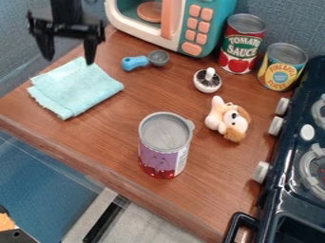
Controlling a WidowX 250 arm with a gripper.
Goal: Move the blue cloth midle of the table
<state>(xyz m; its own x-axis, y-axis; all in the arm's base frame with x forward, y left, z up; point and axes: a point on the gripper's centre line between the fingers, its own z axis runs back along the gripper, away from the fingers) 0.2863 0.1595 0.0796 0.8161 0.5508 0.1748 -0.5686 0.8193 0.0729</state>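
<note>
A light blue cloth (75, 90) lies folded at the left of a brown wooden tabletop (215, 194), away from its middle; how many layers lie beneath the top one is hard to tell. Above it, at the upper left, hangs the black gripper (68, 59), jaws wide apart with nothing between them. One fingertip overlaps the cloth's far edge in view; whether it touches cannot be told. The arm above is cut off by the top edge.

Near the cloth is a measuring scoop (158, 58) with a blue handle. Behind, a teal and white toy microwave (216, 26) loses its top to the frame; its handle hides part of a round pinkish plate (149, 12). Beside it stand a tomato can (240, 47) and a pineapple can (281, 69), with a toy mushroom (207, 80) and plush dog (228, 119) in front. A cherry can (164, 147) stands nearer the middle. The dark toy stove (285, 185) runs off the right edge. An orange and black object (11, 232), lower left, is too cropped to identify.
</note>
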